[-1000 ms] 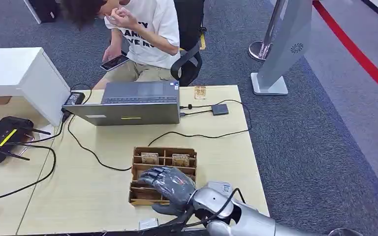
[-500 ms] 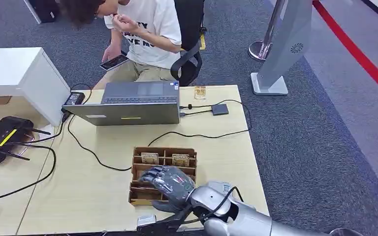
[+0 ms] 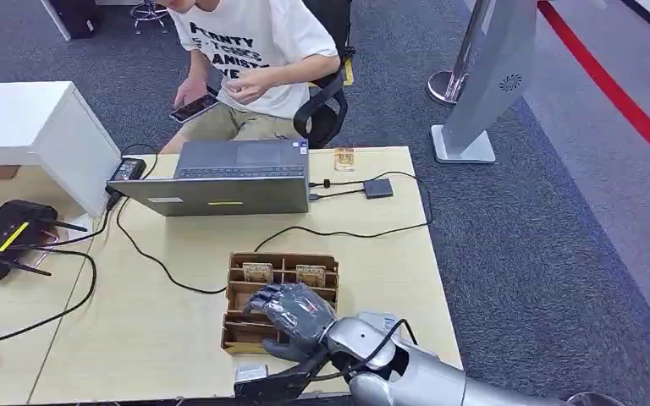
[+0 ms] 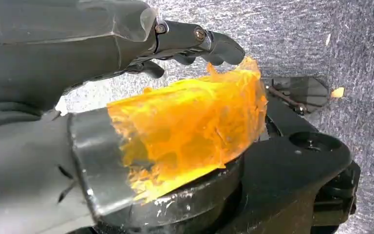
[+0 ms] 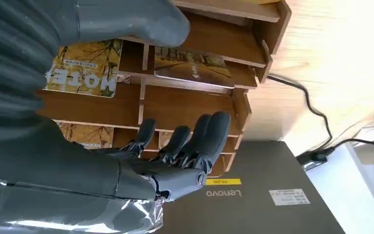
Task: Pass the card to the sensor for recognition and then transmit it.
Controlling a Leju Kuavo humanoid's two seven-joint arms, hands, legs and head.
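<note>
The right robot hand (image 3: 292, 315) hovers over the wooden card box (image 3: 281, 296) on the desk (image 3: 178, 313), fingers spread, grasping nothing; the left robot hand (image 4: 126, 44) hangs released.

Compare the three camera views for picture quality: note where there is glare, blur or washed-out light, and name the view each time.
Head view: even light and sharp focus, with the laptop and wooden card organizer crisp. Right wrist view: the tabletop is washed out to near white, while the right hand up close looks soft. Left wrist view: the left hand is near and blurred, and an orange translucent film glows brightly.
</note>
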